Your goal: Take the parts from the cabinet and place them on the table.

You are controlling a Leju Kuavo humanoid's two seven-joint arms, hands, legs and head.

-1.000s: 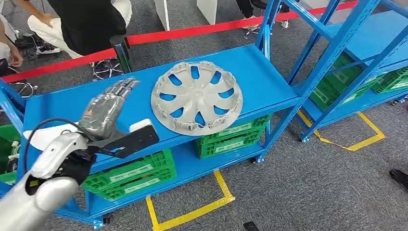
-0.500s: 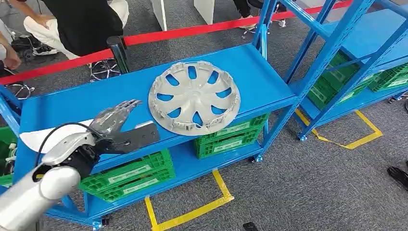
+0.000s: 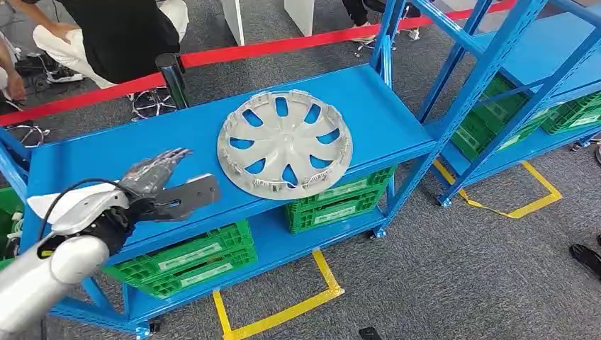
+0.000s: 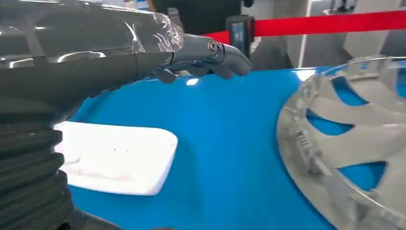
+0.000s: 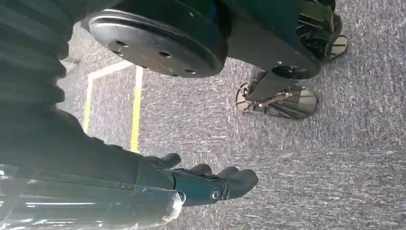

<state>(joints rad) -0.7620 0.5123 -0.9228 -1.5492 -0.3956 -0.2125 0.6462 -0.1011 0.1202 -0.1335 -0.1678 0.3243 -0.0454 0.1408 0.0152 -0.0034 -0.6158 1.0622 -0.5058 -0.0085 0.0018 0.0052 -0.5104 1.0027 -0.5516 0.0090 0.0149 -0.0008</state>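
Note:
A silver wheel cover [image 3: 284,144] lies flat on the top blue shelf [image 3: 368,92] of the cabinet, and its rim appears close up in the left wrist view [image 4: 354,158]. My left hand [image 3: 152,173] hovers low over the shelf to the left of the cover, fingers stretched out and apart, holding nothing [image 4: 201,50]. A white flat part [image 4: 115,155] lies on the shelf under my left wrist. My right hand [image 5: 206,184] hangs over the grey carpet with its fingers loosely extended and empty.
Green crates [image 3: 333,202] fill the lower shelf. A second blue rack [image 3: 538,71] with green crates stands to the right. A red barrier belt [image 3: 283,46] on a post [image 3: 172,78] runs behind the cabinet, and people [image 3: 120,28] sit beyond it. Yellow tape [image 3: 283,312] marks the floor.
My left hand has dropped from a raised position down toward the shelf surface and drawn back slightly to the left. The wheel cover has not moved.

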